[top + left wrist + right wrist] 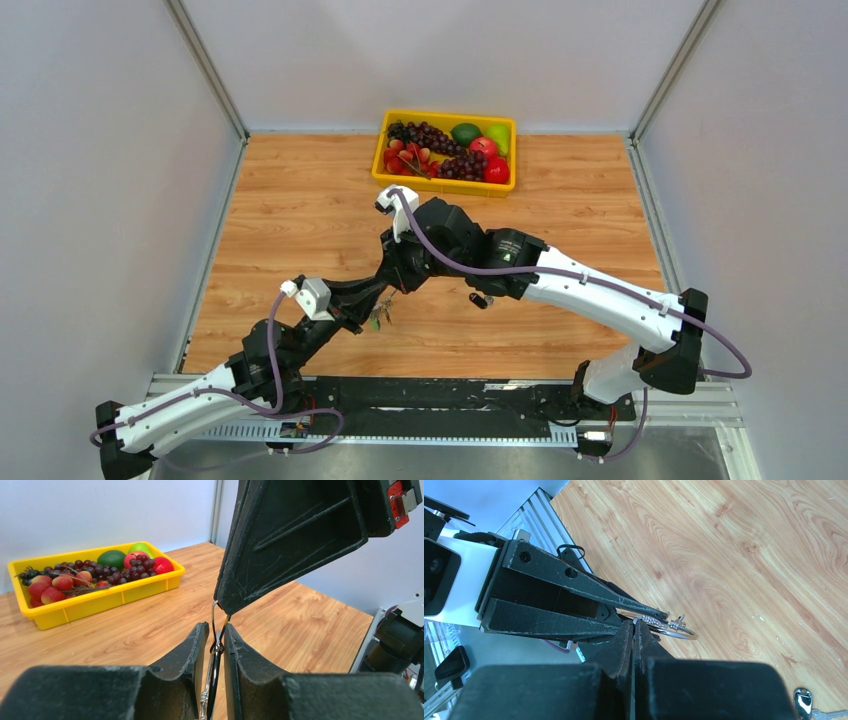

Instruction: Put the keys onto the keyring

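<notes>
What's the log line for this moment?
right tool: shut on keyring | left tool: slightly open around keyring | green key: hanging below left tool | another key: loose on table

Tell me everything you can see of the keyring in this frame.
The keyring is a thin, shiny silver metal ring held in the air above the wooden table. The right gripper is shut on its edge at the fingertips. The left gripper has its fingers slightly parted on either side of the wire; contact is unclear. Small silver parts sit on the ring, and a green-headed key dangles beneath it.
</notes>
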Robot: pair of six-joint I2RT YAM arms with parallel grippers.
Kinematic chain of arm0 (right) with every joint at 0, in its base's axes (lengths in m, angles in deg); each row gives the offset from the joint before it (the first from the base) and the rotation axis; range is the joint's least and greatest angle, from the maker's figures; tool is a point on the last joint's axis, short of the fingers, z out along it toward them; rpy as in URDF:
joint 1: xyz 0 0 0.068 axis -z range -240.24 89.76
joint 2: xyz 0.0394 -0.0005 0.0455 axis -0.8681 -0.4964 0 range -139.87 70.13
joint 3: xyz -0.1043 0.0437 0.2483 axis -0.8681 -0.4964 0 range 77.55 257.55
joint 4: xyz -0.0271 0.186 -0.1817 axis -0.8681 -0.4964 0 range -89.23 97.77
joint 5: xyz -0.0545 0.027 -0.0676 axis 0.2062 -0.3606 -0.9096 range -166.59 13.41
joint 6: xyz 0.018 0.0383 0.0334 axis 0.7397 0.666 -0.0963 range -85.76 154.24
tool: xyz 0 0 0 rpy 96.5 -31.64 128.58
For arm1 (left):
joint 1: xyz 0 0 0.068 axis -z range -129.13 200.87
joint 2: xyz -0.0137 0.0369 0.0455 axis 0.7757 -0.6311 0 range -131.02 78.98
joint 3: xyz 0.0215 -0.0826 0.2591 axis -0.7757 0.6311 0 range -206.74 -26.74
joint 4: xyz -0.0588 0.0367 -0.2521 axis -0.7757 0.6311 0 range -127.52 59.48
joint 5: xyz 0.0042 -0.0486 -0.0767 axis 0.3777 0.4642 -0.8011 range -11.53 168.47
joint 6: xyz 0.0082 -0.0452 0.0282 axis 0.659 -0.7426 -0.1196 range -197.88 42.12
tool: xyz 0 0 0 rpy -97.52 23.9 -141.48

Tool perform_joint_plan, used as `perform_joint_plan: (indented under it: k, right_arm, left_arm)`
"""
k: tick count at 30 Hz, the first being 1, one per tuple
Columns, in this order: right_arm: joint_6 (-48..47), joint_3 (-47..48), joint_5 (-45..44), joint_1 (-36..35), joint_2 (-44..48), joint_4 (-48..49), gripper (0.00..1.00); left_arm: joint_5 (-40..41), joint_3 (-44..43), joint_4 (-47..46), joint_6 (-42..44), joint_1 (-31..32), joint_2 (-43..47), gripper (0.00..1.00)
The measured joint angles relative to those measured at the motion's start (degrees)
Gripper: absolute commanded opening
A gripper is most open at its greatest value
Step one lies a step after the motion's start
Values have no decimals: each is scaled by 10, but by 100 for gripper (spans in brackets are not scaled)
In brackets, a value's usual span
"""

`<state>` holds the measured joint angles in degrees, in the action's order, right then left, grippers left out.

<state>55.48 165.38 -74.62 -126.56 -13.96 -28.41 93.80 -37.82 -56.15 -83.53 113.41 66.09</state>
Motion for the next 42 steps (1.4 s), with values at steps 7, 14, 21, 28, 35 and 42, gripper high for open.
perform_joint_plan:
  k: [7, 14, 21, 28, 35, 42]
  right_arm:
    - [0, 0, 0, 0, 3, 0, 0]
    - [0, 0, 0, 0, 3, 0, 0]
    - [0, 0, 0, 0, 3, 2, 0]
    - [0, 0, 0, -2, 3, 2, 0]
    - [0, 0, 0, -3, 3, 6, 0]
    - [0, 0, 0, -4, 3, 13, 0]
  left_arm:
    - [3, 0, 0, 0, 0, 0, 29]
    - [4, 0, 0, 0, 0, 3, 32]
    - [4, 0, 2, 0, 0, 14, 31]
    - [2, 0, 4, 0, 0, 16, 30]
    - [-2, 0, 5, -1, 0, 21, 4]
    - [-4, 1, 9, -3, 1, 37, 0]
